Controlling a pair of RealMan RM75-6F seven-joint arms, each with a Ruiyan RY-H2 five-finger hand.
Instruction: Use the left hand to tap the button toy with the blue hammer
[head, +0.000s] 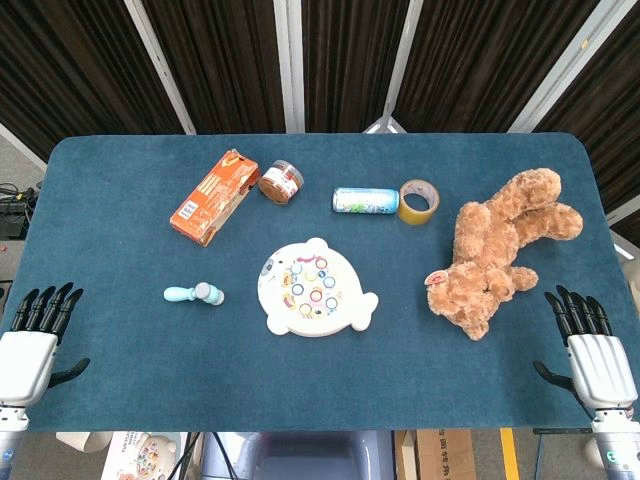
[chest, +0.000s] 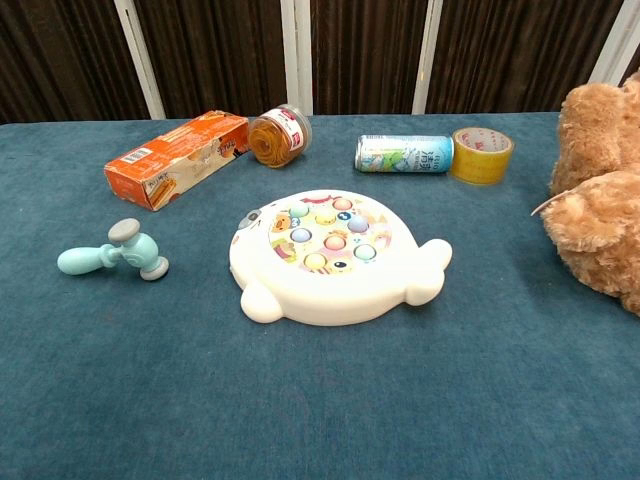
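The blue hammer (head: 194, 294) lies on its side on the worktop (head: 120, 380), well left of the button toy (head: 314, 288). It is pale blue, with a short rounded handle and a grey-tipped head. The toy is white and whale-shaped, with coloured round buttons on top. The left hand (head: 35, 340) and right hand (head: 590, 345) hover above the near edge, fingers spread, holding nothing.

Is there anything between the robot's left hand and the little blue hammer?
No, only bare blue table lies between the left hand and the blue hammer, as the head view shows.
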